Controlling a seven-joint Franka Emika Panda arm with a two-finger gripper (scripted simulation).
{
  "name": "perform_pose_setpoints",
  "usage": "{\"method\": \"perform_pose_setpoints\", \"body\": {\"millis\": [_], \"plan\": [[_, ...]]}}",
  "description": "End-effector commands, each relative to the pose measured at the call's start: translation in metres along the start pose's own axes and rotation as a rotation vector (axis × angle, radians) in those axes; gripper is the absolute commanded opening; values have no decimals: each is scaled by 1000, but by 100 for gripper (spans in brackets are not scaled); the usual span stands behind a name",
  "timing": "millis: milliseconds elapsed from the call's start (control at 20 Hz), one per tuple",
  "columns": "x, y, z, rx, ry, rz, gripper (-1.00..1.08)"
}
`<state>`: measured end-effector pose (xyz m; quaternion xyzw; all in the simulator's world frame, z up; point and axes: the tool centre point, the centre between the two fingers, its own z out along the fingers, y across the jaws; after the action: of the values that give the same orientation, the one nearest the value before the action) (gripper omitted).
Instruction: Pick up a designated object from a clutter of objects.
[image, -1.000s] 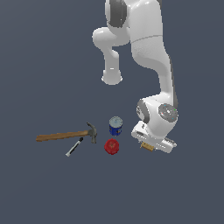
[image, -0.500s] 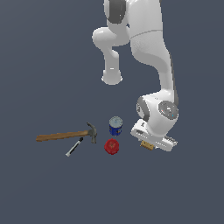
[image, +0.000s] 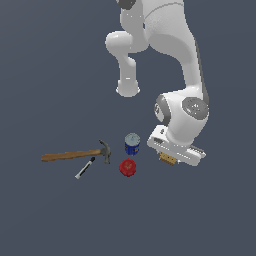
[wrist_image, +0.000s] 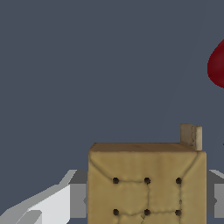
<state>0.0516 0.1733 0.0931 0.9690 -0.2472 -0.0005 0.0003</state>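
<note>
The designated object (image: 167, 159), a small tan block, shows just under the white hand at the exterior view's right. In the wrist view the designated object (wrist_image: 148, 183) is a tan square with dark dots and seams, filling the space between my fingers. My gripper (wrist_image: 148, 202) is shut on it, with a grey pad (wrist_image: 79, 200) tight against one side and the other pad (wrist_image: 217, 197) against the opposite side. The rest of the clutter of objects lies to the exterior view's left of it. My gripper (image: 168, 161) is mostly hidden by the hand.
A blue can (image: 132, 144) with a silver top stands upright beside the hand. A red round object (image: 128, 167) lies in front of it, and its edge (wrist_image: 217, 65) shows in the wrist view. A wooden-handled hammer (image: 75, 155) and a marker (image: 85, 168) lie farther left.
The arm's wrist and hand have risen a little, and the tan block has come up with them. The hammer, marker, can and red object have not moved.
</note>
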Motion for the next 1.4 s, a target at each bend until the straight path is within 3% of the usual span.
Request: {"method": "perform_pose_setpoints", "body": {"millis": [0, 850, 1350], "plan": [[2, 6, -26, 1, 1, 0, -100], [20, 54, -225, 2, 1, 0, -100], [29, 69, -298, 2, 1, 0, -100]]}}
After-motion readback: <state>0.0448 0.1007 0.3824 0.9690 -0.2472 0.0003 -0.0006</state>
